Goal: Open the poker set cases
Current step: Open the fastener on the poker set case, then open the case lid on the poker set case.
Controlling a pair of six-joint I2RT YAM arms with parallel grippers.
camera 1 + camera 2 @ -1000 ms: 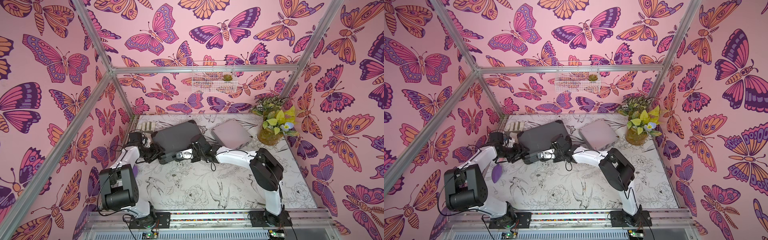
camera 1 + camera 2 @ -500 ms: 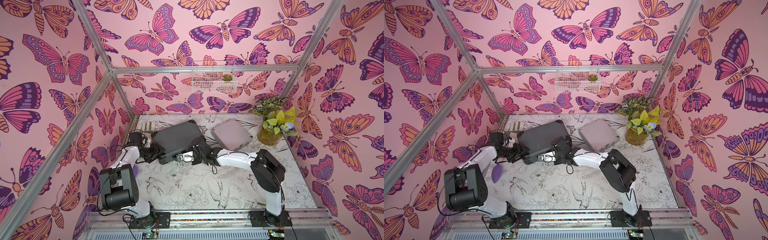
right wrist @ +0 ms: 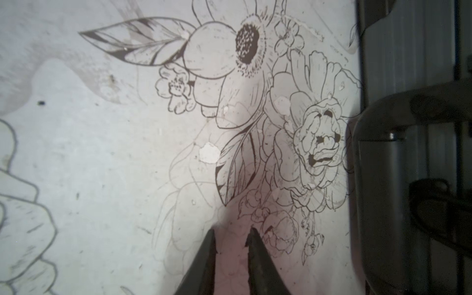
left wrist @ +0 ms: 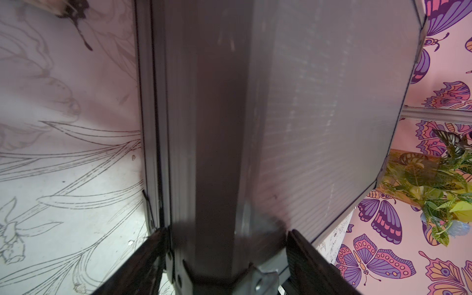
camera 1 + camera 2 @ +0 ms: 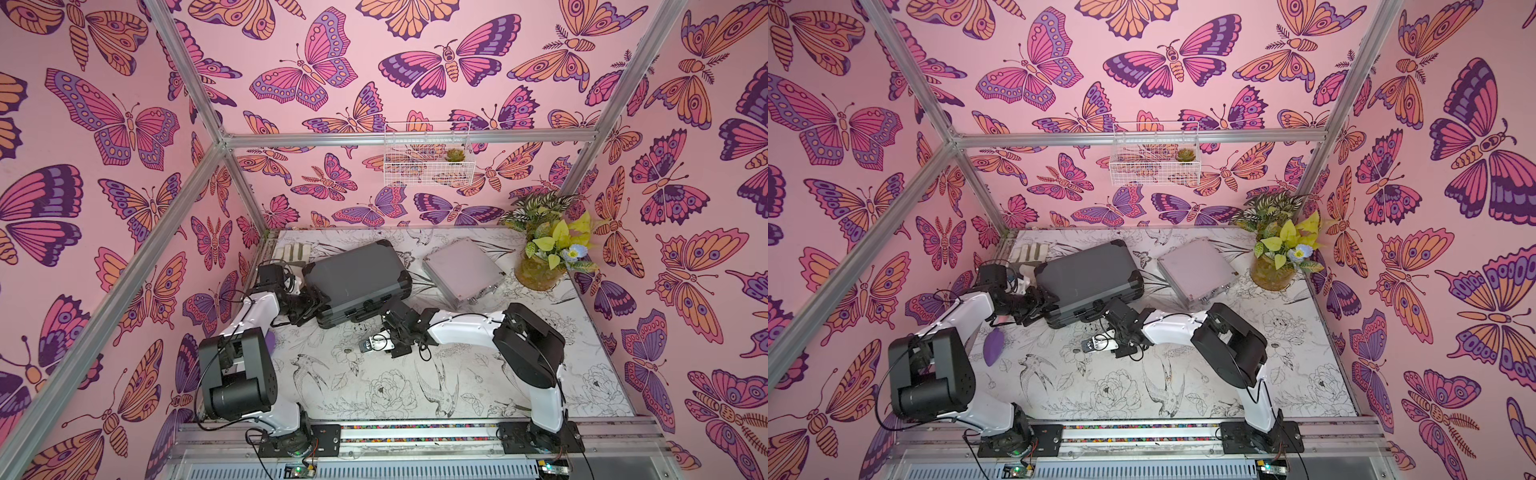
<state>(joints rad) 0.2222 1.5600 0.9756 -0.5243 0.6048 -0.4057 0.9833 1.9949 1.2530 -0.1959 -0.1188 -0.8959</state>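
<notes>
The larger dark grey poker set case (image 5: pixel 357 276) (image 5: pixel 1088 272) lies at the back left of the table with its lid down. My left gripper (image 5: pixel 316 303) (image 4: pixel 227 235) straddles its near left corner, one finger on each face. Apart from it, the smaller silver case (image 5: pixel 461 270) (image 5: pixel 1196 270) lies closed at the back right, its latches toward the near side. In front of the dark case's handle (image 3: pixel 383 166) my right gripper (image 5: pixel 376 338) (image 3: pixel 231 231) hangs low over the bare table, slightly open and holding nothing.
A potted plant (image 5: pixel 544 257) stands at the back right corner. On the back wall hangs a wire basket (image 5: pixel 426 160). A purple object (image 5: pixel 993 347) lies by the left arm, and pale strips (image 5: pixel 295 251) lie at the back left.
My right gripper has drawn back from the dark case's front edge toward the near side of the table. The left gripper and both cases have stayed put.
</notes>
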